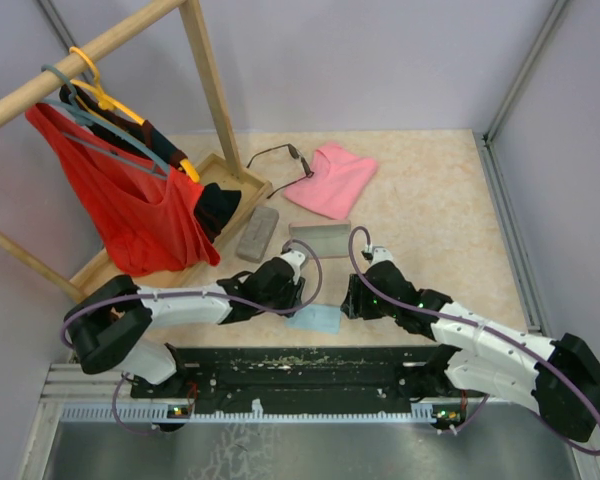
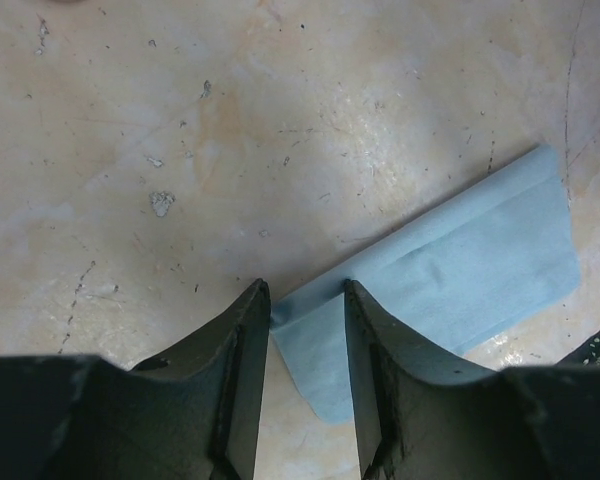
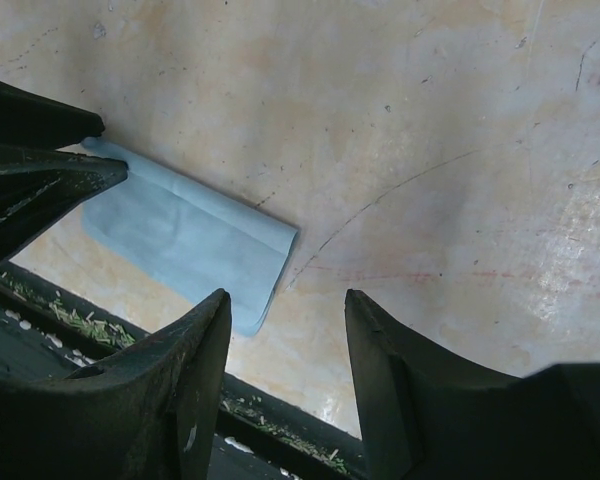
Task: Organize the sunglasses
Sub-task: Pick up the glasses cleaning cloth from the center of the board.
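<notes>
One pair of dark wire-framed sunglasses point(image 1: 278, 156) lies at the back of the table, beside a pink cloth point(image 1: 332, 178). A second pair is not in view. My left gripper point(image 1: 294, 298) is low over the table, open, its fingers straddling the corner of a folded light-blue cloth point(image 2: 450, 275) in the left wrist view point(image 2: 305, 292). My right gripper point(image 1: 353, 301) is open and empty just right of that cloth point(image 3: 185, 235), over bare table in the right wrist view point(image 3: 285, 300). Both grippers are far from the sunglasses.
Two oblong cases lie mid-table, a grey one point(image 1: 258, 233) and one more point(image 1: 320, 239). A wooden clothes rack point(image 1: 205, 70) with a red garment point(image 1: 140, 205) on hangers stands at the left. The black base rail point(image 1: 300, 362) runs along the near edge.
</notes>
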